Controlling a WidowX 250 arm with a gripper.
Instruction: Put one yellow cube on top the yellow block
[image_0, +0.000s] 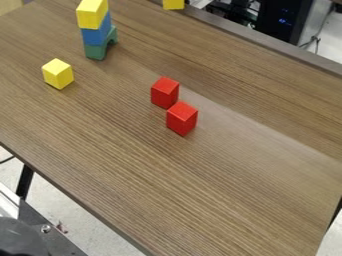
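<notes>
1 yellow cube (58, 74) sits on the table (220, 195) in the camera view, near a stack: yellow block (92, 15) over blue block (95, 35) over green arch (95, 51). The cube looks light, stiff and perhaps slightly slippery; opposite side faces should suit a pinch. Whether the gripper is wide or narrow, I cannot tell. There's room around the cube, well in from the edge, but brushing the stack could topple it.
</notes>
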